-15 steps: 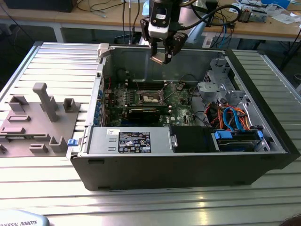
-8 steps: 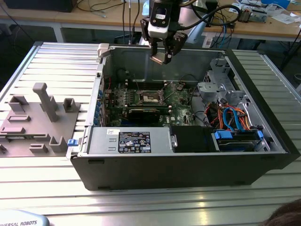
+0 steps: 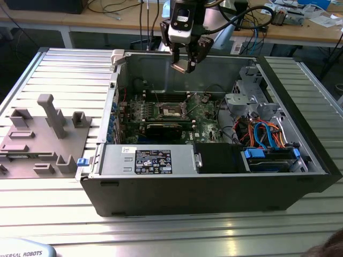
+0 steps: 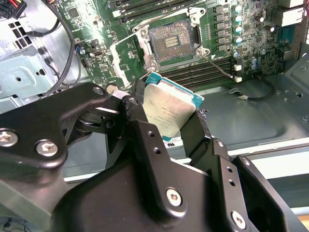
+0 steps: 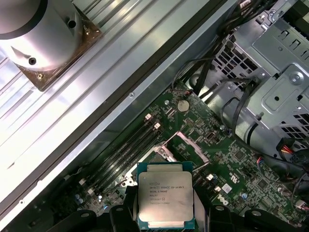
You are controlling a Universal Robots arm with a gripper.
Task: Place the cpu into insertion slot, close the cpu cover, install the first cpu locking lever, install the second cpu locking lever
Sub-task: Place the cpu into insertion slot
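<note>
Currently the fingers (image 4: 141, 126) clamp the cpu (image 4: 169, 108) by two opposite edges. The gripper (image 3: 186, 63) hangs over the open computer case (image 3: 214, 198), toward the worktop's (image 3: 53, 214) far edge. Below, the insertion slot (image 4: 169, 42) lies bare, with the cpu cover (image 4: 126, 52) swung open beside it. Memory slots (image 4: 212, 72), a drive cage (image 3: 249, 93) and cables (image 3: 262, 131) crowd around the slot.

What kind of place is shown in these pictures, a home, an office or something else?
Probably a robotics lab or test workshop. An open computer case lies on a ribbed metal table, the gripper above it holds a cpu, and wooden benches with cables stand behind.
</note>
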